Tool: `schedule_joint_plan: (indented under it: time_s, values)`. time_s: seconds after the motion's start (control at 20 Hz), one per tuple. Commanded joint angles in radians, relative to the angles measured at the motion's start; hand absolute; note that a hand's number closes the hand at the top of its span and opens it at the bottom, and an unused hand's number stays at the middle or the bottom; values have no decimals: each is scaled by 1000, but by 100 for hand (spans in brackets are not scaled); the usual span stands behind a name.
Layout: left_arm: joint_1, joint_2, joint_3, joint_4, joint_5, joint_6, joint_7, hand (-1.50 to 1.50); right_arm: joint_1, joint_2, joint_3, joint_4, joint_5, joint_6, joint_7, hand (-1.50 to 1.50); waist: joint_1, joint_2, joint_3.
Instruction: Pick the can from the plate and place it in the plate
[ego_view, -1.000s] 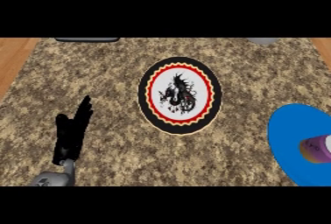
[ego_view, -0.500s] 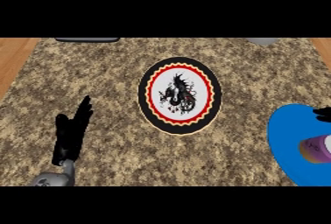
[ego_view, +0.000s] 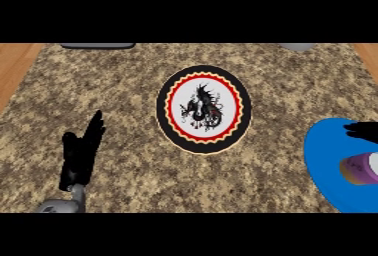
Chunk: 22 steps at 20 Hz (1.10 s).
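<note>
One head view looks steeply down at the tabletop (ego_view: 133, 100) (forearms enter from the view's lower edge).

Speckled granite counter (ego_view: 133, 100) bears 2 plates (ego_view: 204, 109) (ego_view: 325, 165).

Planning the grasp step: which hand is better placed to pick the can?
Right. The right hand is already over the blue plate, just above the can at the right edge. The left hand rests open at lower left, across the counter, beyond the dragon plate.
</note>
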Motion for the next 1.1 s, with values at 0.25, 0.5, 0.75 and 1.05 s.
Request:
schedule_joint_plan:
  time_s: [0.25,0.5,0.75,1.05]
  values:
    - [-36,-11,21,33,-17,-4,6,0,-43,48,17,55,61,81,-75,-150,-8,-1,-1]
    - [-7,-20,33,58,-19,-13,-51,0,-44,120,27,85,90,23,-62,-150,-8,-1,-1]
    - [63,-11,12,-74,-27,-25,14,0,-104,163,31,216,145,4,-105,-150,3,-1,0]
    - [18,-21,28,-56,-41,-10,45,0,-78,153,5,124,147,-47,-140,150,-8,-3,0]
